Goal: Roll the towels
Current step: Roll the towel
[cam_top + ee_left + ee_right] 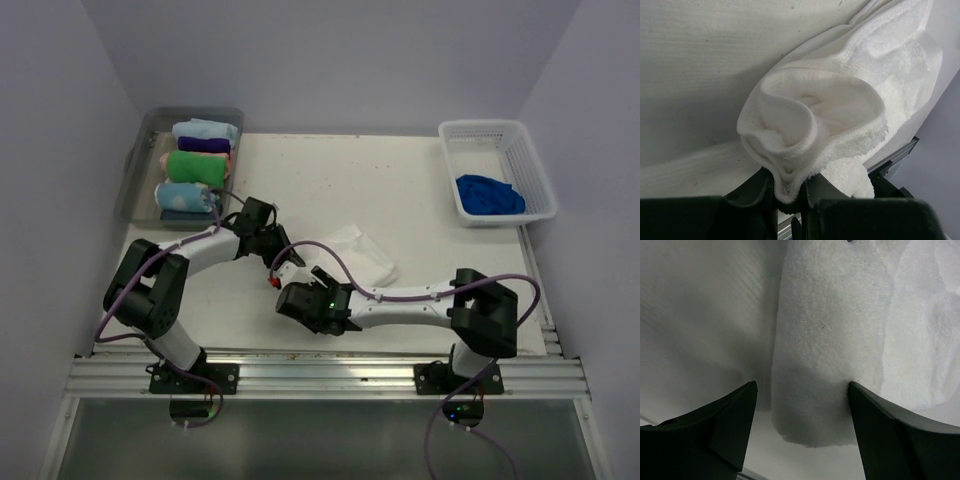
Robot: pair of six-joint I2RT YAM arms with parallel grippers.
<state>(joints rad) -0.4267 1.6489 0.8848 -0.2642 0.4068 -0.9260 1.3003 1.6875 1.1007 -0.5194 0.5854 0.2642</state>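
The white towel (365, 250) lies crumpled on the table's middle, just beyond both grippers. My left gripper (790, 187) is shut on a bunched hem of the white towel (840, 100), and from above that gripper (289, 260) sits at the cloth's left end. My right gripper (802, 390) is open. Its dark fingers (720, 425) stand either side of a folded end of the white towel (830, 315), the right one touching the cloth. From above, the right gripper (325, 276) is at the towel's near-left corner. The blue towel (488, 195) lies heaped in a basket.
A white mesh basket (482, 124) stands at the back right. A clear bin (135, 175) at the back left holds several rolled towels, among them a green one (195, 166) and a pale dotted one (183, 197). An aluminium rail (330, 375) runs along the near edge.
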